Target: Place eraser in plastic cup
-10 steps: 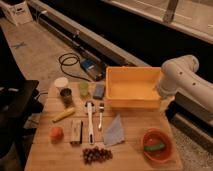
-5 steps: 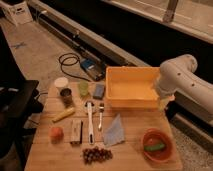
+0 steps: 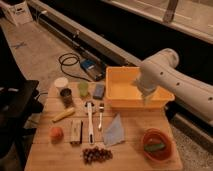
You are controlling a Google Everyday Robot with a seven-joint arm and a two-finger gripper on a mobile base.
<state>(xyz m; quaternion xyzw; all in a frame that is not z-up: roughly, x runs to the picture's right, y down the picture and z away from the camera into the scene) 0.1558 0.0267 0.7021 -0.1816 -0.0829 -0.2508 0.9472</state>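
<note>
Gripper (image 3: 145, 96) above yellow bin (image 3: 131, 104), eraser (image 3: 76, 131) flat, long axis near-to-far

Gripper (image 3: 146, 96), jaws apart, above yellow bin (image 3: 125, 104)

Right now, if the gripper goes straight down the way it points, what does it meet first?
Most likely the yellow bin: the gripper hangs over its middle, pointing down toward its floor or front wall; depth is unclear.

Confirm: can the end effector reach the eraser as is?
Likely yes. End effector hangs over the yellow bin; eraser lies uncovered on the table, with a gap to the utensil beside it.
</note>
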